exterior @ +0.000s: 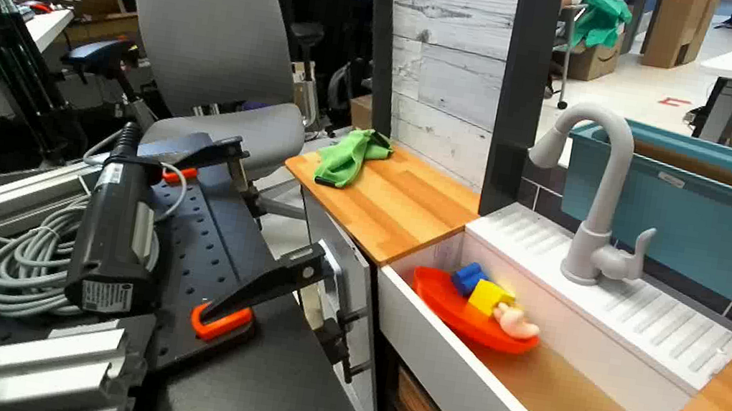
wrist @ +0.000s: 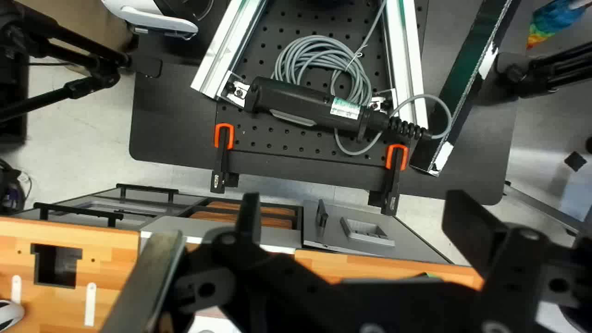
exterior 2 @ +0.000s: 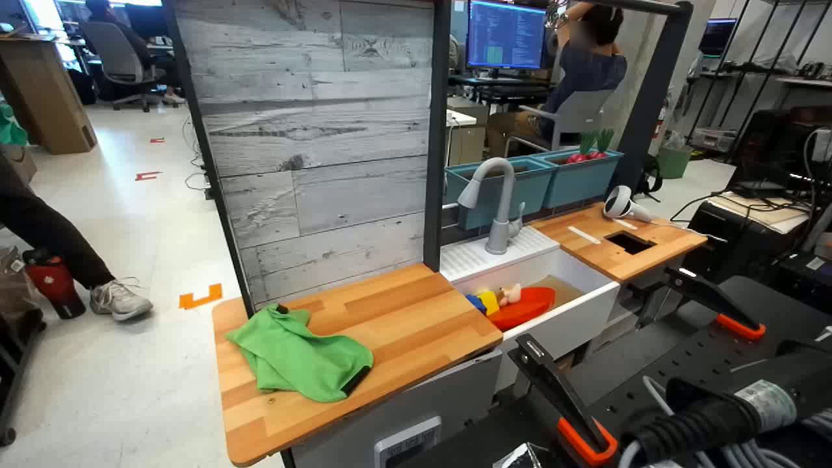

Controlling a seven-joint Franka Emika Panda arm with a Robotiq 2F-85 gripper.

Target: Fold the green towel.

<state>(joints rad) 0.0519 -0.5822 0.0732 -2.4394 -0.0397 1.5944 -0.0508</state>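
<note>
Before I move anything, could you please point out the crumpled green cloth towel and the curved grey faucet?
Crumpled green cloth towel (exterior 2: 302, 357): in an exterior view, on the fabric's middle.
Curved grey faucet (exterior: 606, 198): in an exterior view, on its upright neck.

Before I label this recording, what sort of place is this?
Probably a robotics lab or workspace: what looks like a mock kitchen counter, a lit monitor and a black tripod.

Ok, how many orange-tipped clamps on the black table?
2: in the wrist view, left clamp and right clamp, both on the edge nearest the counter. Others may be hidden.
</note>
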